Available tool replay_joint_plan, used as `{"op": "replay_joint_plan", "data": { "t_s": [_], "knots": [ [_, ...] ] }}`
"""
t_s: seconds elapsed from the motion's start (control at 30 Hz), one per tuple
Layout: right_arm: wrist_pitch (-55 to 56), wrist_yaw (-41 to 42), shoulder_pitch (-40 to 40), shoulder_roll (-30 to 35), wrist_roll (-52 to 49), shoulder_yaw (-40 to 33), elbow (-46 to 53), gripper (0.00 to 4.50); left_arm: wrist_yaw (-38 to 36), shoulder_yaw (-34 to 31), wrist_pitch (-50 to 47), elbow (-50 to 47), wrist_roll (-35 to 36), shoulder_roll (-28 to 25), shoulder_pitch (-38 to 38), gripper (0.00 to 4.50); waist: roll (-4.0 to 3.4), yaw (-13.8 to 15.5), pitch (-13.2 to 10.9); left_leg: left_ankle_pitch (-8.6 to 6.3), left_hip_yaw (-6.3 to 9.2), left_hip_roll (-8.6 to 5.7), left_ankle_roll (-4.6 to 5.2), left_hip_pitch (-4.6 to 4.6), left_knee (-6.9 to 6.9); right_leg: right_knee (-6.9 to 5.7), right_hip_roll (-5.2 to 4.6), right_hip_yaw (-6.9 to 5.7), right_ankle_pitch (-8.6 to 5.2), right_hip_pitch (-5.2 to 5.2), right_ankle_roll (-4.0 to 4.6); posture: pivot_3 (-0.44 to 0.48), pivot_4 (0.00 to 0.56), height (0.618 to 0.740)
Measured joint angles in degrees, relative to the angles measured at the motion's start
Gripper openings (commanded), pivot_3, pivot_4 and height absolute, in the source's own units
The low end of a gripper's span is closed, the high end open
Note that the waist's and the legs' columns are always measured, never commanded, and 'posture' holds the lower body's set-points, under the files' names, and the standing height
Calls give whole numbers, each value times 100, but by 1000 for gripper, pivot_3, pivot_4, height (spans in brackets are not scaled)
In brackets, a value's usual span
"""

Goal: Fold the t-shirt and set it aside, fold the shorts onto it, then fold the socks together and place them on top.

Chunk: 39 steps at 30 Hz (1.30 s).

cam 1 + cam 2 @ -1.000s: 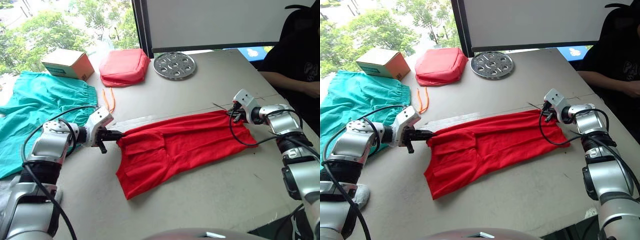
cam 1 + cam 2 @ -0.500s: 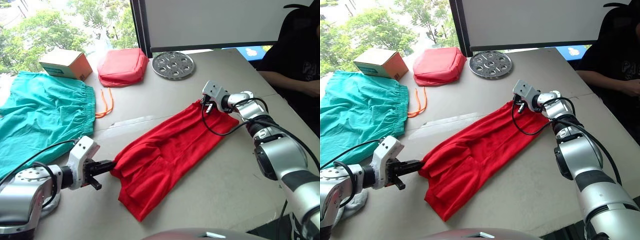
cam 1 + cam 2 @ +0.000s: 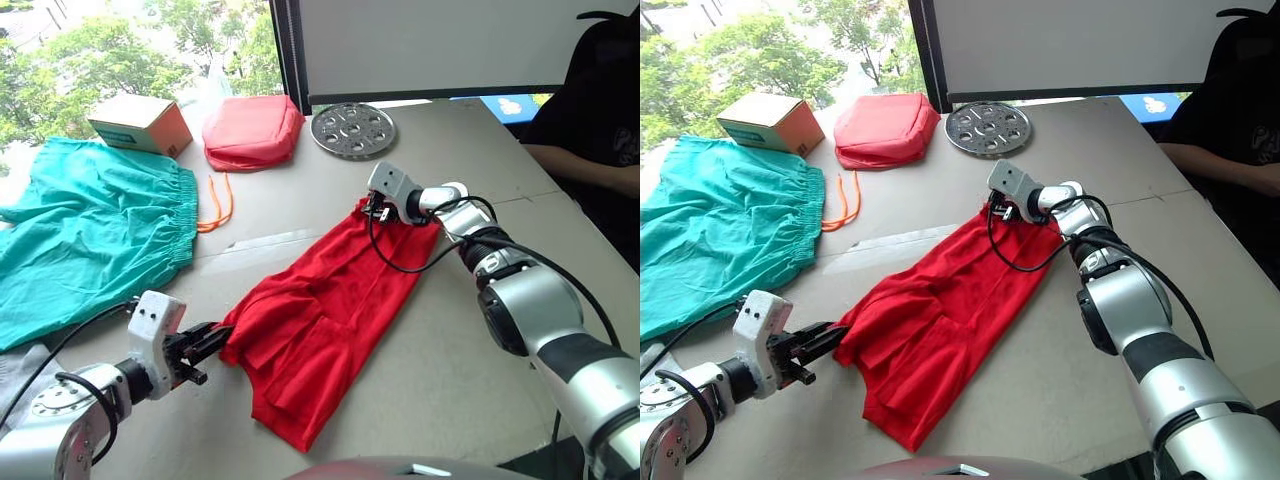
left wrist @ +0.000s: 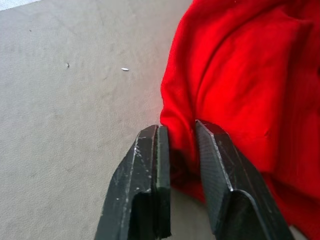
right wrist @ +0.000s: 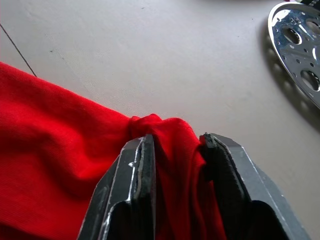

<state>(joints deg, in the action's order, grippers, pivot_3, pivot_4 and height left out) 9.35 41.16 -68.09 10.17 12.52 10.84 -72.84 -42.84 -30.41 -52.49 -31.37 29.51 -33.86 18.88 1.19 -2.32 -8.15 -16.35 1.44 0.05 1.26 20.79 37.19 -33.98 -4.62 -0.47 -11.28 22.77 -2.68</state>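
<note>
The left arm lies low along the near-left part of the counter [image 3: 300, 215], forearm pointing inward. Its left hand [image 3: 205, 345] has both black fingers [image 4: 152, 170] opening around a bunched edge of the t-shirt [image 3: 320, 310]. The right arm stretches far forward and across toward the counter's middle, wrist bent inward. The right hand [image 3: 375, 207] opens its fingertips around the shirt's far end.

t-shirt [image 3: 320, 310] mid-table [image 3: 480, 370]; shorts [image 3: 80, 240] to its left; pouch [image 3: 252, 130], box [image 3: 140, 122], disc [image 3: 352, 130] behind
</note>
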Motion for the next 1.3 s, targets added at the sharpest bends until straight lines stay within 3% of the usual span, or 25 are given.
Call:
{"op": "replay_joint_plan", "data": {
  "t_s": [0.1,0.13,0.2,0.3,0.43,0.53,0.73,0.9,1.07,1.27,1.3],
  "knots": [
    [-1,-72,324,485,-176,-244,538,4233,-308,-233,338,514,153,-380,-302,4090,3,30,2,13,11,-3,-20,8,-2,9,8,-12,0,-1,0,0,150,740],
    [-53,-108,429,612,-207,-295,680,4251,-390,-310,414,627,162,-522,-331,4302,2,8,1,14,7,-3,-21,9,-4,11,18,-10,0,0,0,0,150,740],
    [-575,-247,947,891,-328,-501,1504,4251,-866,-328,540,920,289,-937,-465,4302,5,14,2,15,11,-2,-20,13,-5,12,34,-13,-1,0,0,0,150,740],
    [-2708,-44,2195,1307,-925,-1001,3789,4251,-1980,-292,917,997,614,-1655,-516,4302,-6,25,-4,13,3,1,-15,18,-6,13,34,-4,-1,0,0,0,150,740],
    [-4783,15,3019,1379,-1629,-1384,5757,4251,-2376,167,1204,886,710,-1755,-748,4302,-20,-7,-9,0,-11,14,8,1,-6,9,37,12,-1,-2,0,0,150,740],
    [-6105,-436,3442,1067,-2095,-1871,6807,4251,-2369,804,1538,892,531,-1721,-1023,4302,-13,15,-2,1,-8,21,8,-5,-5,8,57,8,-1,-7,0,0,150,740],
    [-6791,-1406,3586,393,-2410,-2289,7053,4251,-2192,1584,1961,1975,-39,-1722,-1915,4302,-12,30,-2,2,-13,9,11,-1,1,8,63,10,-1,-5,-2,0,150,740],
    [-6746,-1947,3440,222,-2476,-2400,6753,4251,-2629,2034,2073,3200,-287,-2065,-2546,4302,-8,28,-2,1,-11,0,13,5,-4,8,72,8,-1,0,-6,0,150,740],
    [-6578,-2136,3370,194,-2536,-2419,6522,4251,-3051,2246,2004,3716,-367,-2374,-2671,4302,-6,11,-1,1,-12,11,13,3,-4,7,73,9,1,1,-12,0,150,740],
    [-6484,-2199,3355,147,-2642,-2316,6473,4251,-3207,2335,2060,3593,-460,-2555,-2358,4302,-5,2,-1,0,-14,17,13,-1,-6,5,70,14,0,1,-9,0,150,740],
    [-6463,-2211,3355,124,-2663,-2293,6468,3775,-3181,2315,2057,3522,-469,-2555,-2305,3809,-5,3,-1,0,-14,17,13,-2,-6,5,70,15,-2,1,-7,0,150,740]
  ]
}}
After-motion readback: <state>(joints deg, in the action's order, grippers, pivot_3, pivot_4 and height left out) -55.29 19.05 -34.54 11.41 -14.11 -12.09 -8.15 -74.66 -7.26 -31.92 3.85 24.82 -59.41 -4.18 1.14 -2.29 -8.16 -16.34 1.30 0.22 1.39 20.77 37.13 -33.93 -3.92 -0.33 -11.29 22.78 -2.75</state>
